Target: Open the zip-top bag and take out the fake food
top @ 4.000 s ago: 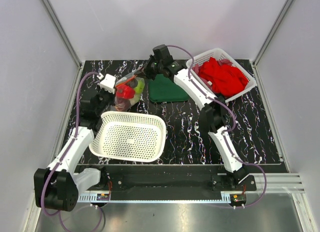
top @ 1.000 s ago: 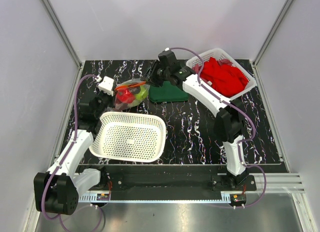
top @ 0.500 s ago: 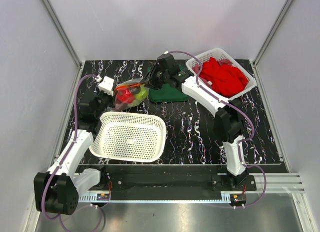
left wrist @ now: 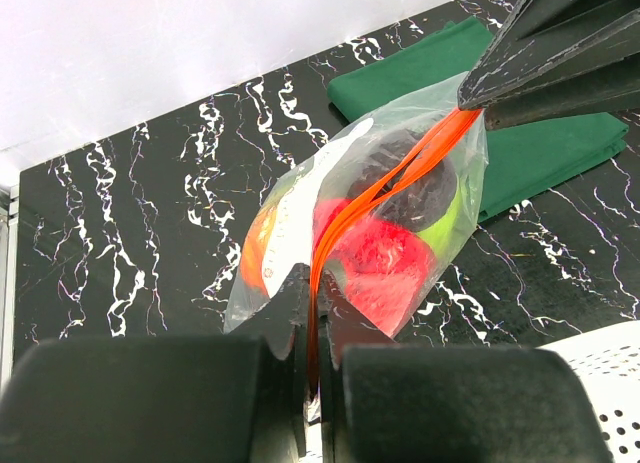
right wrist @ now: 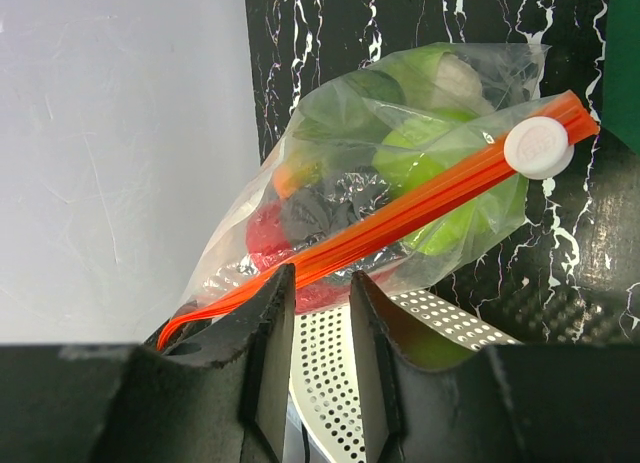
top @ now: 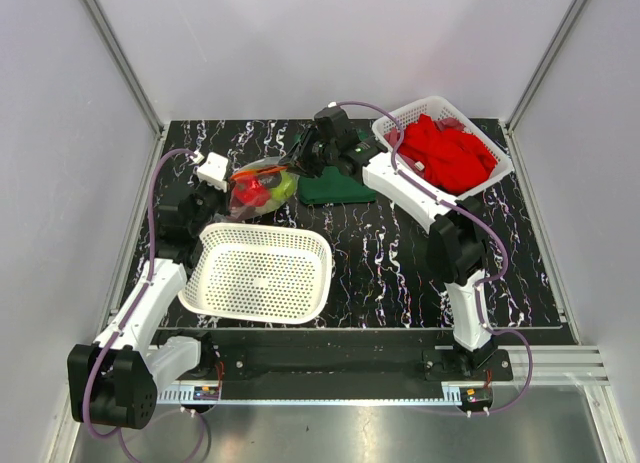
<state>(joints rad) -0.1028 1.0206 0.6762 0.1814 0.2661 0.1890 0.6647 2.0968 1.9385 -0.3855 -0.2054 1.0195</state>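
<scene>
Right gripper [right wrist: 318,275] has edged in on the zip-top bag [top: 262,188], jaws narrow but empty, left gripper [left wrist: 312,305] clamps the zip strip [left wrist: 385,188]; I risk missing the strip and tearing plastic.

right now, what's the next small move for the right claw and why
Probably shift the right claw onto the white slider and close. The left claw pinches the strip at its other end, the bag looks shut, and the slider sits outside the open jaws.
</scene>
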